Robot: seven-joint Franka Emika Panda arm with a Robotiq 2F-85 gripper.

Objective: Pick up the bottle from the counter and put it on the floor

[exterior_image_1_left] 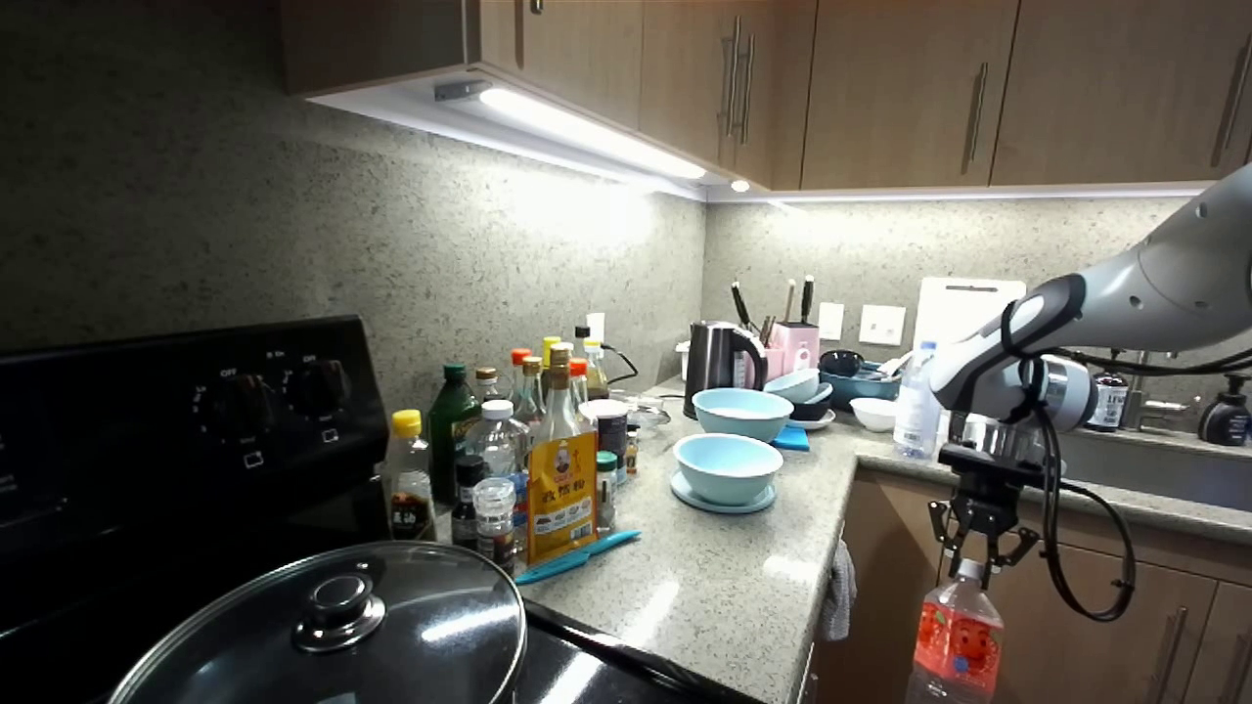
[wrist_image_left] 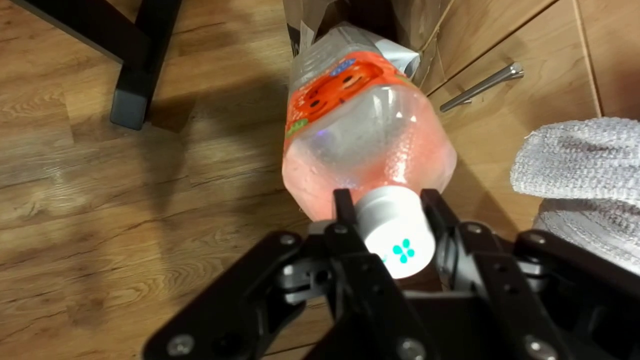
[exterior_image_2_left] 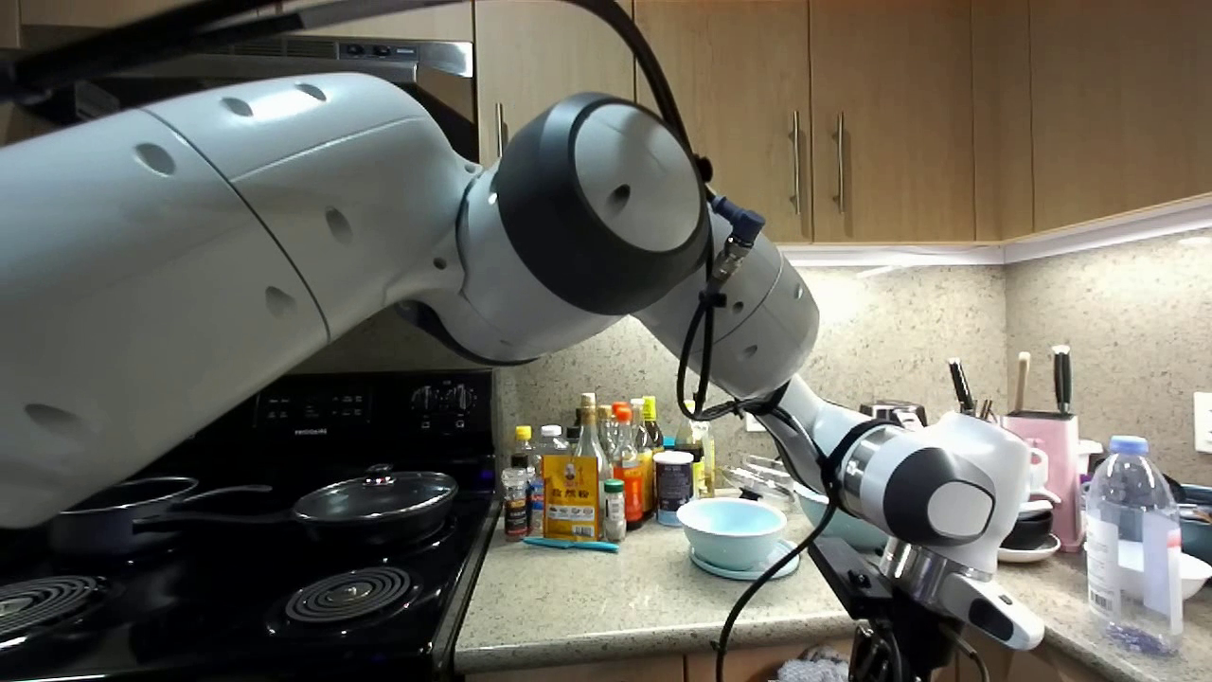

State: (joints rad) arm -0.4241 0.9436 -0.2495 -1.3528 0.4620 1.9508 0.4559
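Note:
The bottle (exterior_image_1_left: 959, 645), clear with a red-orange label and white cap, hangs nearly upright from my gripper (exterior_image_1_left: 970, 570) in an exterior view. It is in front of the tan cabinets and below the top of the counter (exterior_image_1_left: 685, 596); its base is cut off by the frame. In the wrist view, the fingers of my gripper (wrist_image_left: 387, 200) are shut on both sides of the cap of the bottle (wrist_image_left: 360, 130). The wooden floor (wrist_image_left: 90, 240) lies below. The counter (exterior_image_2_left: 578, 616) also shows in an exterior view, where the bottle and fingertips are out of view.
A grey towel (wrist_image_left: 575, 160) and a cabinet handle (wrist_image_left: 482, 87) are right of the bottle. A brown bag-like thing (wrist_image_left: 420, 25) stands behind its base. A black metal leg (wrist_image_left: 132, 75) rests on the floor. A blue-capped water bottle (exterior_image_2_left: 1131, 549) and blue bowls (exterior_image_1_left: 729, 469) stand on the counter.

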